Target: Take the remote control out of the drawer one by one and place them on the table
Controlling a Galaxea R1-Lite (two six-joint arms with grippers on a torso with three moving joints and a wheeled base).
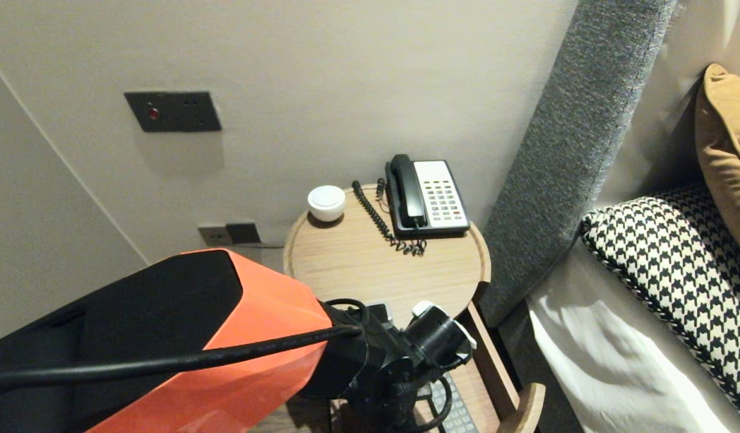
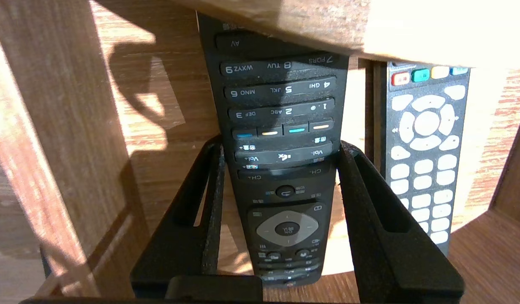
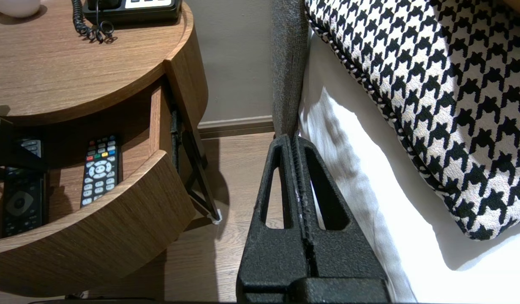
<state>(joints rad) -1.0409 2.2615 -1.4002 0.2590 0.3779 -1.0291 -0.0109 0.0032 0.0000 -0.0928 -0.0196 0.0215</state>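
My left gripper reaches into the open drawer of a round wooden nightstand. It is shut on a black remote, with its fingertips pressed to the remote's two long edges near the volume keys. The remote lies lengthwise between the fingers, its far end under the tabletop. A second remote with white keys lies beside it in the drawer, apart from the gripper. The right gripper hangs shut and empty beside the bed, above the floor.
On the nightstand top stand a black and white telephone with a coiled cord and a small white bowl. The drawer's side wall is close beside my left gripper. A grey headboard and a houndstooth pillow lie to the right.
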